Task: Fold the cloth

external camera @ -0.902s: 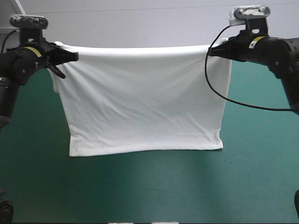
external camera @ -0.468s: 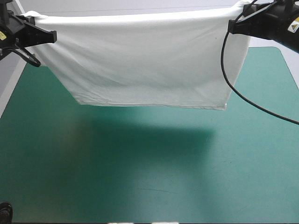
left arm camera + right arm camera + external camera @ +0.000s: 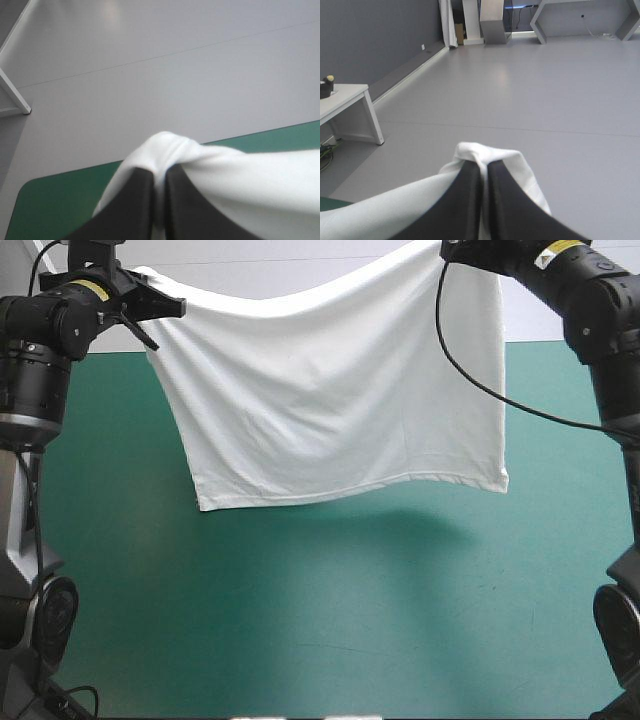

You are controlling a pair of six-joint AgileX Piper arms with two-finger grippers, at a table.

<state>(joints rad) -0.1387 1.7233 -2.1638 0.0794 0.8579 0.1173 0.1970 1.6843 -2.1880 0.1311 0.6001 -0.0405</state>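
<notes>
The white T-shirt (image 3: 330, 400) hangs spread in the air above the teal-green table (image 3: 330, 620), its top edge sagging between the two arms and its lower hem clear of the cover. My left gripper (image 3: 172, 308) is shut on the shirt's upper left corner. In the left wrist view the black fingers (image 3: 135, 200) pinch a bunched fold of the T-shirt (image 3: 240, 175). My right gripper (image 3: 450, 252) holds the upper right corner at the picture's top edge. In the right wrist view the fingers (image 3: 470, 200) are shut on a bunched fold of the T-shirt (image 3: 515, 165), facing level into the room.
The shirt's shadow falls on the teal-green cover below its hem. The right arm's black cable (image 3: 470, 380) hangs in front of the shirt's right side.
Both grippers have drawn closer together, so the top edge now sags. The shirt hangs higher and nearer than just before, and the right corner sits higher than the left.
</notes>
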